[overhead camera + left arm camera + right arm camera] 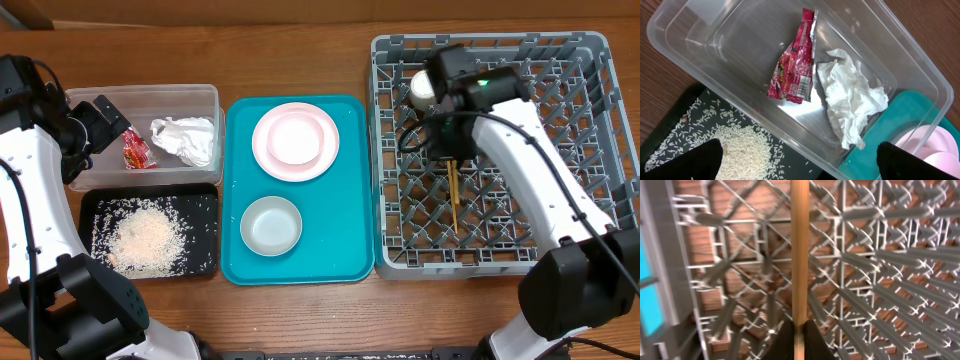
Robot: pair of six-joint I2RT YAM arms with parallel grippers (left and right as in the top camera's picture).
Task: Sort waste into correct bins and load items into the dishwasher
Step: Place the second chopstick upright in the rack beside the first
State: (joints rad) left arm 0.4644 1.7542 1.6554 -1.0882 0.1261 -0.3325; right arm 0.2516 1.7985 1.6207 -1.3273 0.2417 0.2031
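The red wrapper [136, 151] [794, 67] and the white napkin [187, 140] [850, 100] lie in the clear tub [205, 95] [715, 75]. Rice grains [148, 238] [742, 150] are heaped in the black tray [205, 205]. My left gripper [103, 118] [797, 162] is open and empty above the tub's near wall. My right gripper [450, 150] [800, 332] is shut on wooden chopsticks [454, 200] [800, 250], held over the grey dish rack [590, 150] [875, 255]. A pale cup [423, 88] sits in the rack's back left.
A teal serving tray [350, 250] lies between the bins and the rack. It holds a pink plate [268, 150] with a smaller pale dish on it, and a whitish-grey bowl [271, 225] nearer the front. Bare wood table surrounds everything.
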